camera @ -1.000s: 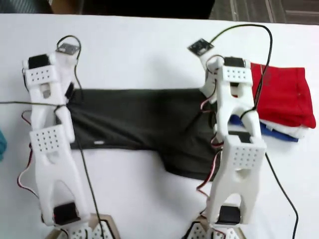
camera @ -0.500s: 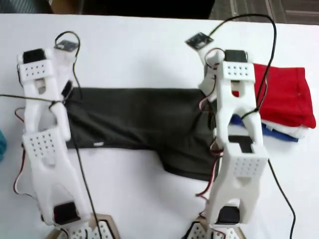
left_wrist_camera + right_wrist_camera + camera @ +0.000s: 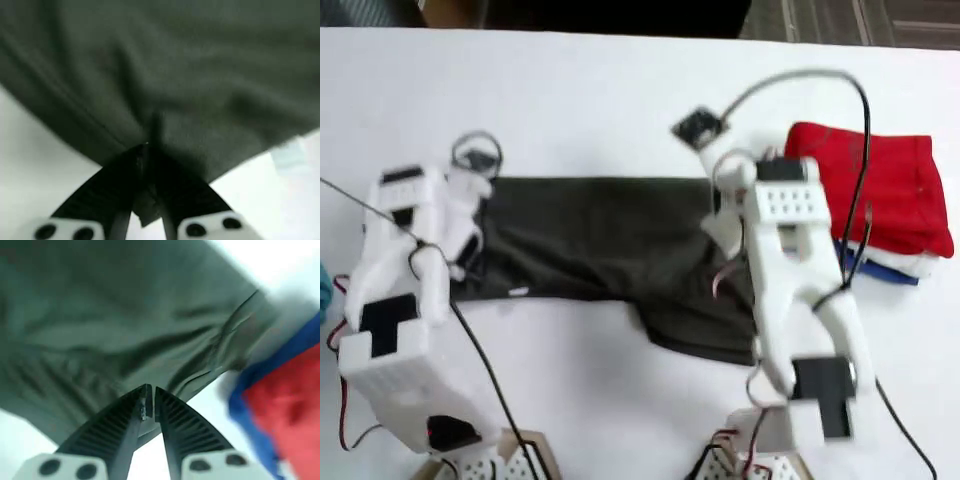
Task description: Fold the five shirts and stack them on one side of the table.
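White tabletop (image 3: 600, 90) is seen from above, and a dark shirt (image 3: 600, 235) is spread flat across it as a wide band. One corner of the shirt is trailed back toward the arm bases. Just beside the dark shirt's right end, a stack of folded shirts (image 3: 880, 200) is set, with red on top and white and blue beneath.

The left gripper (image 3: 147, 147) is closed on the dark shirt's left edge. Cloth is puckered at its tips, and a small white tag (image 3: 287, 160) is seen near them. The right gripper (image 3: 150, 395) is placed at the dark shirt's right edge, its jaws drawn almost together, and nothing is held between them.

The dark shirt is judged to be light, soft and limp, so sagging is expected between two holds. It is best taken at the hems or corners, with every layer caught, since thin cloth may be lost from narrow jaws.
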Action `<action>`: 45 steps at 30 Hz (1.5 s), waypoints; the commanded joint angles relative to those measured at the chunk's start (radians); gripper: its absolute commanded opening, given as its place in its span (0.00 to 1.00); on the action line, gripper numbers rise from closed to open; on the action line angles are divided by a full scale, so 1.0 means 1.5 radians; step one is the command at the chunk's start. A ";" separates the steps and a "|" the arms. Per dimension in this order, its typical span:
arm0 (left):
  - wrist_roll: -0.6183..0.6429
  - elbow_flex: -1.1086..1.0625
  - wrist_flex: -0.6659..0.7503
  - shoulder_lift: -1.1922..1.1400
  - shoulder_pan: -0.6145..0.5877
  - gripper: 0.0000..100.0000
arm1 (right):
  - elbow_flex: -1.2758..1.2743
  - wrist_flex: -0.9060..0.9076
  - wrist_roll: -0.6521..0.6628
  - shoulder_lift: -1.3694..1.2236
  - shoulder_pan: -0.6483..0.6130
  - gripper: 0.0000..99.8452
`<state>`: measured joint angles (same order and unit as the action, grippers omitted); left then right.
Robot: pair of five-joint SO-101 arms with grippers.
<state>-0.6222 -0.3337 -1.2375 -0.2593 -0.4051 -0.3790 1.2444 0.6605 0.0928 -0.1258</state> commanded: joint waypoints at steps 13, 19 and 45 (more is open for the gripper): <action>-0.051 -0.049 -0.012 0.046 -0.078 0.03 | -0.306 -0.036 0.079 0.252 -0.005 0.02; -0.045 -0.033 -0.025 0.047 -0.046 0.03 | -0.311 -0.006 0.079 0.272 -0.013 0.03; 0.088 -0.099 0.104 0.047 0.068 0.03 | -0.482 -0.042 0.192 0.264 -0.204 0.20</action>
<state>-0.4933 -0.4749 -1.1024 -0.1811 -0.3069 -1.0817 1.2382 0.9459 0.4611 -0.4281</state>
